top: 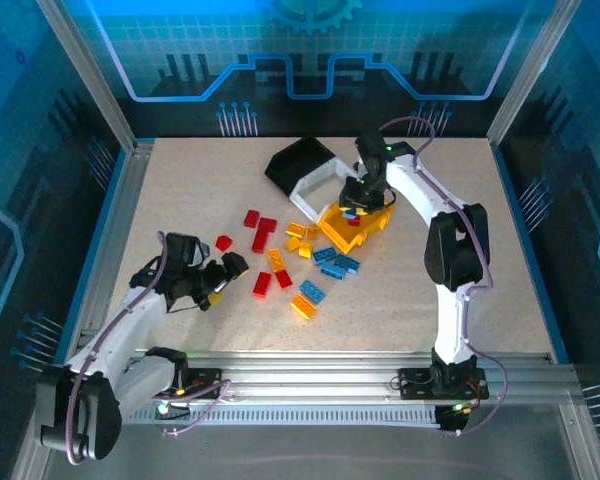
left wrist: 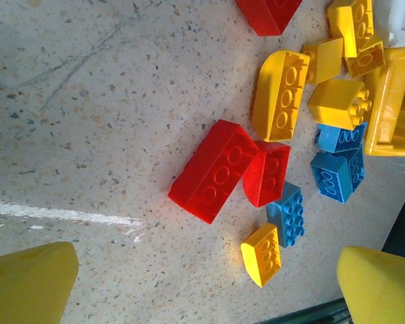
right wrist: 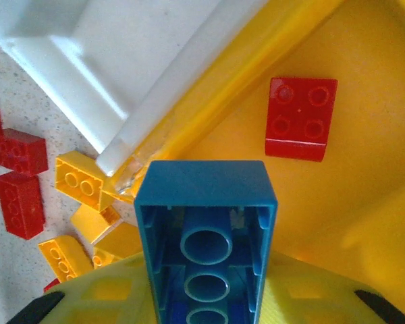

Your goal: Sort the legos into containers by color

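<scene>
Two pincers, Ana; how does each stand?

The right pincer (top: 358, 203) hangs over the yellow bin (top: 375, 226), Ben, clamped on a blue brick (right wrist: 206, 229); its wrist view shows the brick's hollow underside facing the camera; a red brick (right wrist: 302, 118) lies inside that bin at one o'clock of the held brick.

And the left?

Spread wide with nothing in it; the left pincer (top: 225, 280) hovers near the bench (top: 180, 200) at eight o'clock of the loose pile in the top view, its yellow fingertips (left wrist: 30, 283) far apart.

Where do the bins lie?

Joined in a row on the bench's far half; the black bin (top: 300, 160) at eleven o'clock of the white bin (top: 308, 186), the yellow bin at four o'clock of it.

And the loose legos?

Scattered on the bench between the left pincer and the bins; red ones (top: 264, 235) at nine o'clock of the pile, yellow-orange ones (top: 277, 260) through the middle, blue ones (top: 337, 262) at seven o'clock of the yellow bin; the left wrist view shows two red bricks (left wrist: 212, 172) touching side by side, with a blue one (left wrist: 287, 212) and a small yellow one (left wrist: 262, 253) just beside them.
</scene>
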Motion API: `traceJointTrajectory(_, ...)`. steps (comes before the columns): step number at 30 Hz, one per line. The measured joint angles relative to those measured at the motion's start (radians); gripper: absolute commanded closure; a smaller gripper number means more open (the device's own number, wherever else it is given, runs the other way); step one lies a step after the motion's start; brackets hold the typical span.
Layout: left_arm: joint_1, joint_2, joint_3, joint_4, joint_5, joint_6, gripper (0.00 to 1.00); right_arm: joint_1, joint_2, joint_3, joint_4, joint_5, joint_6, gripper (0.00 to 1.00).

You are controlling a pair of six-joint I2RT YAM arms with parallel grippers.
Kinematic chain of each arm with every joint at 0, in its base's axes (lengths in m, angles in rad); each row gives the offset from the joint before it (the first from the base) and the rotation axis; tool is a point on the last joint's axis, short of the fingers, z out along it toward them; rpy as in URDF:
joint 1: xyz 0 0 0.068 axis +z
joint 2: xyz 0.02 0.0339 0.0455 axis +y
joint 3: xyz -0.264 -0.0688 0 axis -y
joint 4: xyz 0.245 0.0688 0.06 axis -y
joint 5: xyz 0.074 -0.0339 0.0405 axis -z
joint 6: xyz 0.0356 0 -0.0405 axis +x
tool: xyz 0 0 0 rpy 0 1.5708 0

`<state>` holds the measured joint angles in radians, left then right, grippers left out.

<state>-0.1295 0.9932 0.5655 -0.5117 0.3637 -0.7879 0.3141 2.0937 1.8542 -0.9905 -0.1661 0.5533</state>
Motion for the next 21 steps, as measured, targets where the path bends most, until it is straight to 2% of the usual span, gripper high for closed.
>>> traceJointTrajectory(21,0.003,0.027,0.000,0.001,0.000,0.000,0.01,-0.003,0.044,-0.013,-0.004,0.000,-0.019,0.62)
